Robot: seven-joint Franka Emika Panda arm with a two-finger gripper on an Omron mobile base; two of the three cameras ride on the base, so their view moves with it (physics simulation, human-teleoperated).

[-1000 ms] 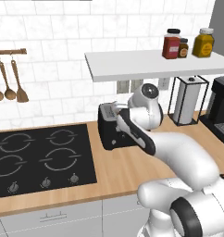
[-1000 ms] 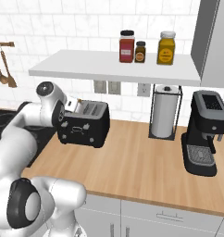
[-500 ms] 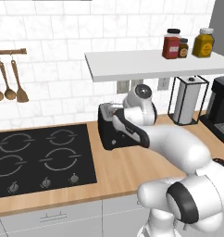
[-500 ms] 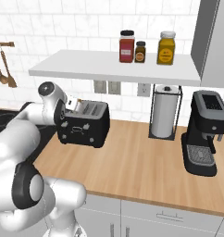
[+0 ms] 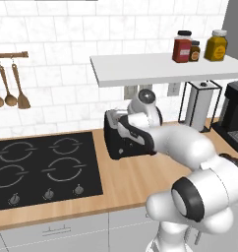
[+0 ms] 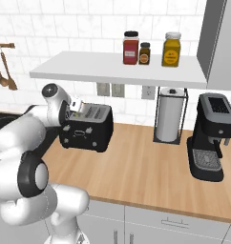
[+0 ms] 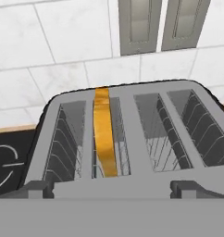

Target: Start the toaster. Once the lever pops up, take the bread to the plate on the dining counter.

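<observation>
White-tiled wall backs a wooden surface on which the black toaster stands, just right of the hob; one slice of bread sits on edge in the toaster's second slot from the left in the hand view, its orange crust showing between the wires; the other three slots look bare. The fingers hang spread wide above the toaster's near rim, holding nothing.

The likely trouble: the lever lies somewhere off the slots and cannot be made out here, so a press aimed from this pose may land on the rim or top instead and merely shove the toaster along the surface; a finger dropping into a slot could snag on the wires; reaching for the slice before it rises would leave too little crust to pinch.

Counted: one toaster with four slots; one slice; three jars on the shelf; one paper towel roll; one coffee machine; three plates on the wall above.
</observation>
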